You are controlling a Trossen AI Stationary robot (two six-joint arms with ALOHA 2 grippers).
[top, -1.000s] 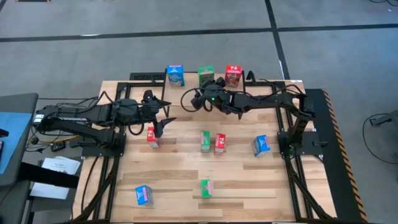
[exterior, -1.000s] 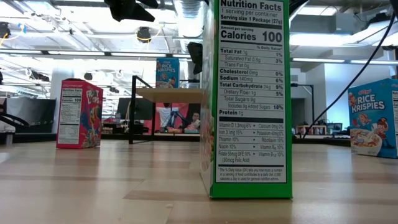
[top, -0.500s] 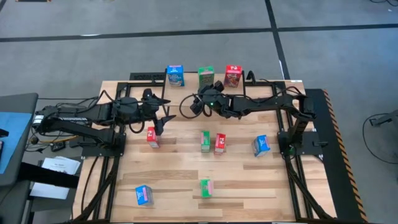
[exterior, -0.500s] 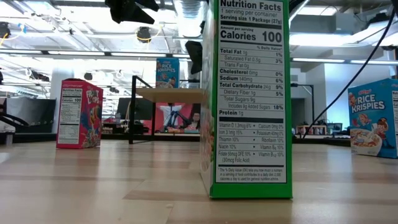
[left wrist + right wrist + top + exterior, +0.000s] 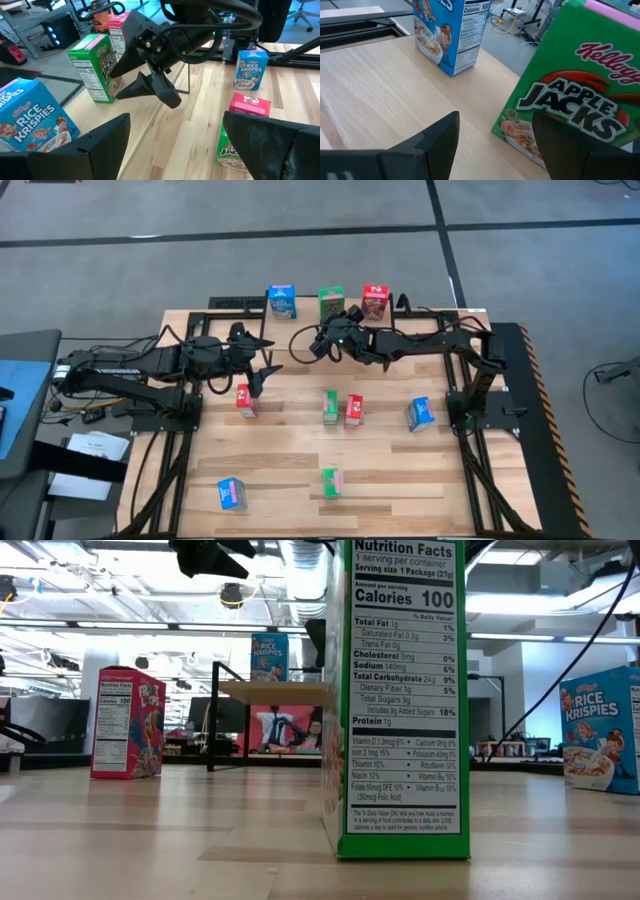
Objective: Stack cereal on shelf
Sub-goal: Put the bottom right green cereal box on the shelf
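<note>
The shelf (image 5: 300,308) stands at the table's far edge, with a blue box (image 5: 282,301), a green box (image 5: 331,303) and a red box (image 5: 375,301) upright on its plank. My right gripper (image 5: 320,342) is open and empty just on the near side of the shelf. Its wrist view shows the green box (image 5: 570,100) and the blue box (image 5: 452,30) close ahead of the gripper (image 5: 495,130). My left gripper (image 5: 262,370) is open and empty above the table, beside a red box (image 5: 245,399). It also shows in its own wrist view (image 5: 175,135).
Loose boxes lie on the table: green (image 5: 330,406) and red (image 5: 354,410) in the middle, blue (image 5: 420,413) to the right, blue (image 5: 231,493) and green (image 5: 331,481) near the front edge. The front green box (image 5: 400,690) stands large in the middle of the low view.
My right gripper has gone a little toward the table's near edge and then back toward the shelf, staying open. The boxes have kept their places.
</note>
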